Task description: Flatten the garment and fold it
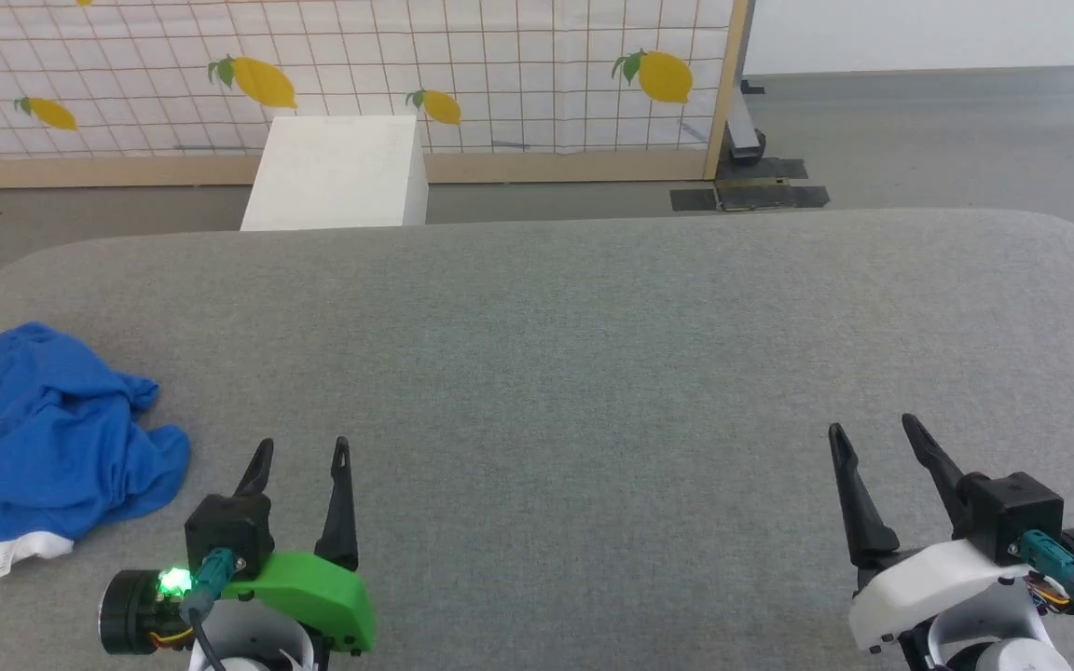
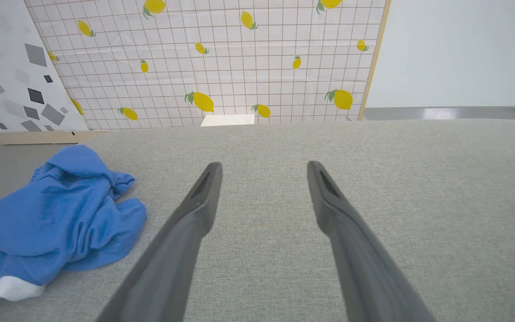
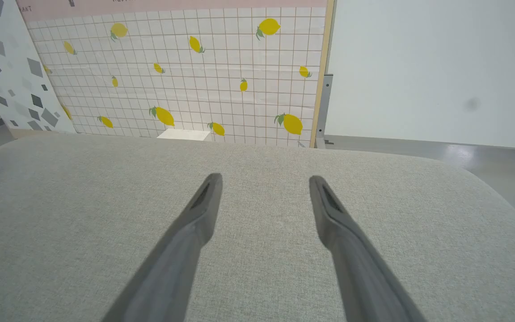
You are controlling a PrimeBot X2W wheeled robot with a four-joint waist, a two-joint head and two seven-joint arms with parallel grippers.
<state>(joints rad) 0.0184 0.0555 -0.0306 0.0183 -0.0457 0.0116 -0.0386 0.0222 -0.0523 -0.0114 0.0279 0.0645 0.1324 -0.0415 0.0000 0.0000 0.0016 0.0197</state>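
Garment [image 1: 52,438] lies crumpled in a heap at left edge of grey table [image 1: 593,354], nothing flattened or folded yet, whole task left; left gripper [image 1: 303,445] at table's near edge just beside it, right gripper [image 1: 874,426] at near-right corner, both with fingers apart, empty

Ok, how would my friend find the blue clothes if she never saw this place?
Start at the grey padded surface in front of the robot. Follow it to its left edge, left of the left end effector. There lies the garment, a crumpled heap, bright blue against the grey, with a white band at its near edge.
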